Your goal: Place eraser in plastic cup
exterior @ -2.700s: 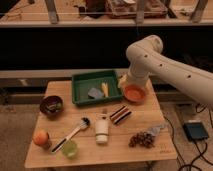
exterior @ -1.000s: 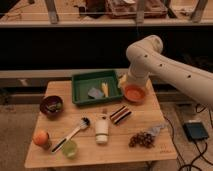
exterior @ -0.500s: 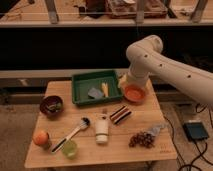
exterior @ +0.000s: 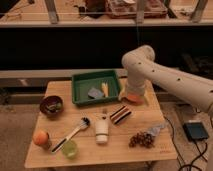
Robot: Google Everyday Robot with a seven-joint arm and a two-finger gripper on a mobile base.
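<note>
One eraser (exterior: 120, 114) lies just below the right corner of the green tray (exterior: 82, 86). One plastic cup (exterior: 70, 148) stands well below its left end. The single gripper (exterior: 131, 94) hangs released and empty, just right of the tray.

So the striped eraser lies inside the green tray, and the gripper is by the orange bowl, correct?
Not inside: the camera view shows the eraser on the table, in front of the green tray. The gripper is indeed by the orange bowl.
</note>
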